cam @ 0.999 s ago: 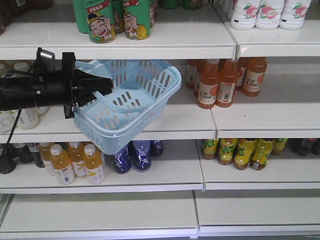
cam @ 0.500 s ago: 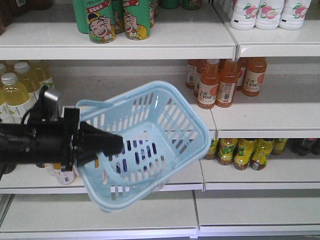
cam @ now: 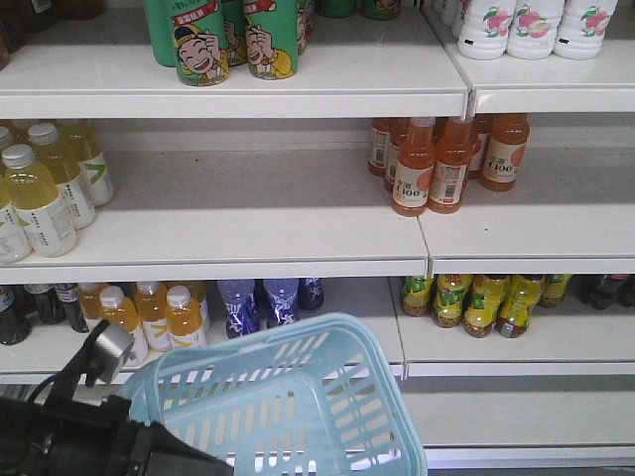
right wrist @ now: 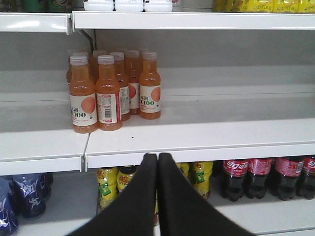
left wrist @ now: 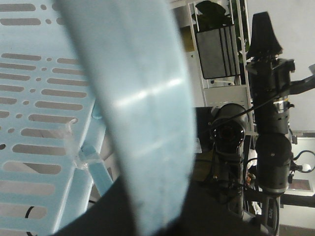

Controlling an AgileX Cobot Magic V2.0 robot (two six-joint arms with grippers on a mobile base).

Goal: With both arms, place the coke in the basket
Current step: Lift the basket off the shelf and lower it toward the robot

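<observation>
Coke in view; basket-carrying step. Basket (cam: 332,392) hangs from left gripper (cam: 198,461), pinching its handle (left wrist: 138,123). Right gripper (right wrist: 157,162), pressed together and empty, must fetch coke next.

Glossy smooth plastic basket (cam: 248,349); smooth shelf (cam: 248,213)

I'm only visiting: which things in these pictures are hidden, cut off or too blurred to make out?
Front view: the fingers of the black left gripper, behind the pale blue slotted plastic basket and cut by the bottom edge; its grip cannot be told.
Left wrist view: the same fingers, covered by the basket's blurred blue handle.
The coke bottles: tops hidden by the shelf above; the right wrist view shows their dark, red-labelled lower parts.
</observation>
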